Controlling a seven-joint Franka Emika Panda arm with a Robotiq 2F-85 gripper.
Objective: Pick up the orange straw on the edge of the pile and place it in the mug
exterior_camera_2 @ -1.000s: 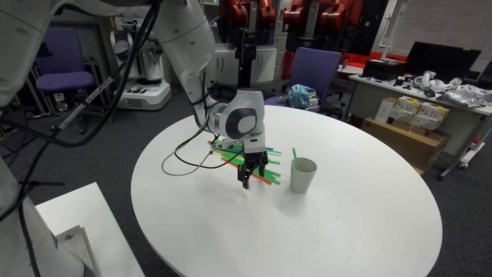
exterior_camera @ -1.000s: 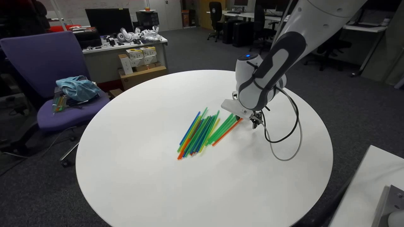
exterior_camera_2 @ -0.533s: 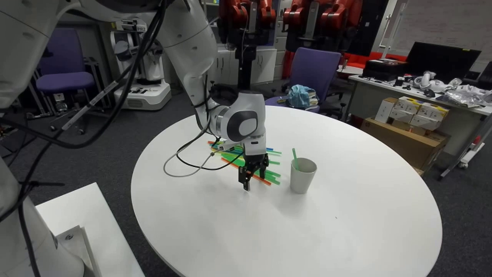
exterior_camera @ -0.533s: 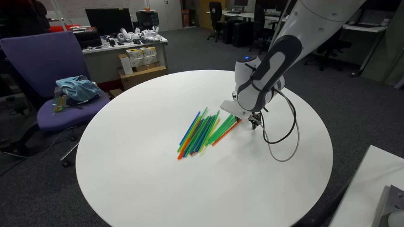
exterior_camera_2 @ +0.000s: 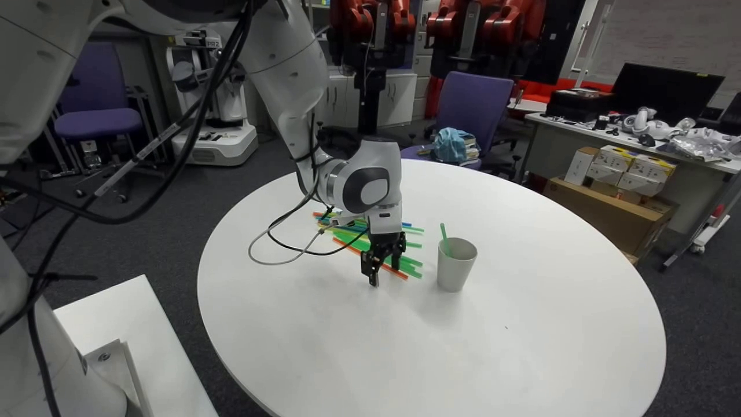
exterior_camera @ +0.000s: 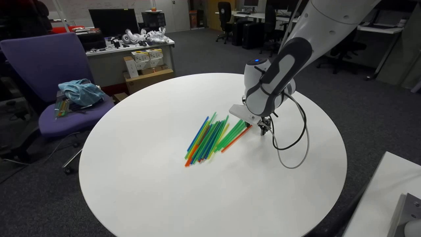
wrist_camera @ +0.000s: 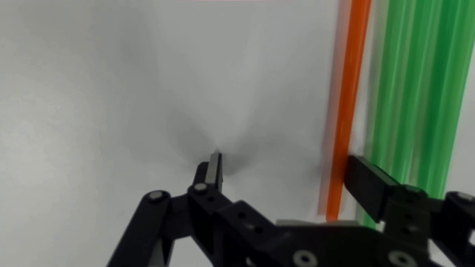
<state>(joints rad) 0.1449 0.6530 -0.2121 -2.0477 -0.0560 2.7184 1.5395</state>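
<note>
The orange straw (wrist_camera: 348, 100) lies flat on the table at the edge of the pile (exterior_camera: 205, 141), beside green straws (wrist_camera: 419, 92). It also shows in both exterior views (exterior_camera: 236, 139) (exterior_camera_2: 398, 273). My gripper (wrist_camera: 284, 155) is open, low over the table. The orange straw is between its fingers, close against the right finger in the wrist view; whether they touch I cannot tell. That finger sits between the orange straw and the green straws. The gripper also shows in both exterior views (exterior_camera: 255, 129) (exterior_camera_2: 385, 275). The white mug (exterior_camera_2: 454, 270) stands upright beside it, holding one green straw (exterior_camera_2: 444, 238).
The round white table (exterior_camera: 164, 194) carries straws and mug. The arm hides the mug in an exterior view. A cable loop (exterior_camera: 307, 148) hangs from the wrist near the tabletop. A purple chair (exterior_camera: 49, 65) stands by the table. A low white stand (exterior_camera_2: 139, 330) is near the robot's base.
My gripper has moved slightly across and a little lower, with the fingers still open. The orange straw has barely shifted. The mug and the rest of the pile look unchanged.
</note>
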